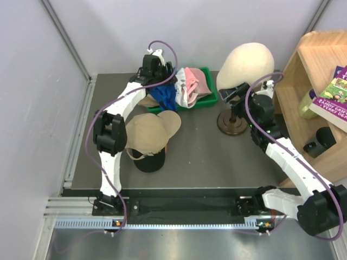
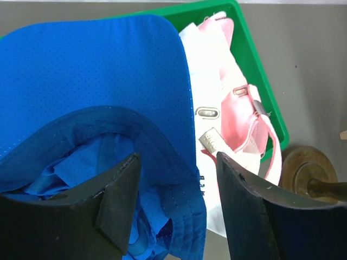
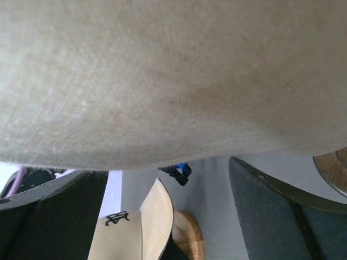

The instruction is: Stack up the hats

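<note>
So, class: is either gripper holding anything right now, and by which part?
Nothing is gripped yet. The left gripper straddles the edge of the blue cap, jaws apart; the right gripper is open and empty.

Left end effector (image 2: 176,158) parted (right (image 3: 168,168) likewise)

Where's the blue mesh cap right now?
Top view, back centre-left: blue mesh cap at the green plastic tray's left end, beside the pink fabric cap, under the left gripper.
</note>
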### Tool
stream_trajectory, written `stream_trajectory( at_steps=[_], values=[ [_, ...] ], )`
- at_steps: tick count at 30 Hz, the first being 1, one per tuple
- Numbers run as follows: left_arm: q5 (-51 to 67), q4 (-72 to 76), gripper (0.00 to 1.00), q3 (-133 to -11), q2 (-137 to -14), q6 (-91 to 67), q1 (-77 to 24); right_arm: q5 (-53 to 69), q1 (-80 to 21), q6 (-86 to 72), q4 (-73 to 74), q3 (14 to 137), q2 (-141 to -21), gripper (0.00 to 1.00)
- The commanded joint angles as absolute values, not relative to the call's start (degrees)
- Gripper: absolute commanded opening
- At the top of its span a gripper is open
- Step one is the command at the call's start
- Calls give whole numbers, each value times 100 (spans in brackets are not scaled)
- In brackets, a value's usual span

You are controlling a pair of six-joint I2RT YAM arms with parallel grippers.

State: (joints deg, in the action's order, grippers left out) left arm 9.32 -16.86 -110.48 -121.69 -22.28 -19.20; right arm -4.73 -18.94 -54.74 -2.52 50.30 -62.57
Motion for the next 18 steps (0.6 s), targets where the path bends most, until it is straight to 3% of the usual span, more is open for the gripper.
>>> stream_trajectory(
  at_steps=[1, 5, 6, 8, 18],
  values=[
    [1072, -1564, 63, -11092, -12322, -2092, -1986, -527, -1854, -5598, -457, 4984, -6056, 91],
    [1099, -1678, 56, -11074, -12357, -2013, -2056, -606, -1846, -5651, -457, 4878, -5924, 90],
    [1073, -1696, 46, -11048, -12340, -1995, -2083, -641, -1854, -5686, -457, 4852, -5898, 90],
    [994, -1688, 37, -11013, -12270, -1995, -2092, -685, -1854, -5687, -431, 4816, -5819, 90],
    [888, -1617, 28, -11065, -11866, -2030, -2136, -923, -1854, -5686, -211, 4685, -5449, 90]
  ],
)
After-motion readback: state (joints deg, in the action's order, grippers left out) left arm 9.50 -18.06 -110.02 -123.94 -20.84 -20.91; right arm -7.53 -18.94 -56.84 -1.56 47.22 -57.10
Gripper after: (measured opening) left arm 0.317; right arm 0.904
